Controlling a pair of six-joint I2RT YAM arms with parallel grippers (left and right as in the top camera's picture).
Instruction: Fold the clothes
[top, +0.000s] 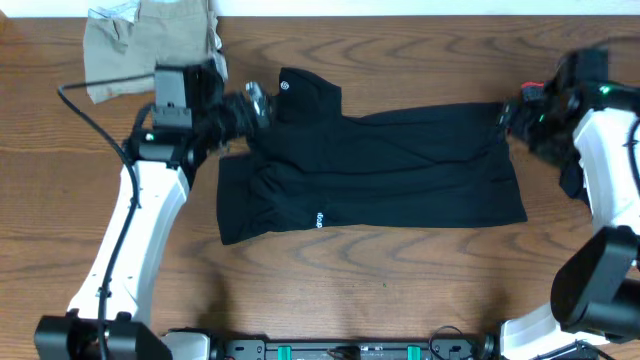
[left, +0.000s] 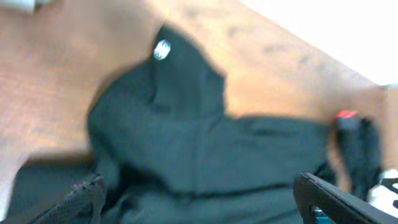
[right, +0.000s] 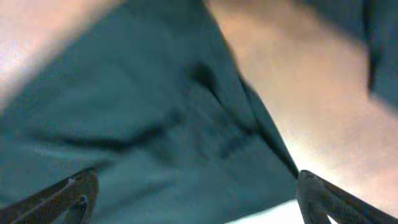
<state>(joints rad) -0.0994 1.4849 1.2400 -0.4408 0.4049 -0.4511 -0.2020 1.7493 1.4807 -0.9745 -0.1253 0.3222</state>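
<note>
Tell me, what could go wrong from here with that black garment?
The soft black fabric garment lies unevenly, one flap with a round white logo sticking out, so a fold might end up crooked. Both the left claw and right claw hang open over its ends; a pinch could catch too many layers. The crumpled khaki garment near the left arm might get dragged.
</note>
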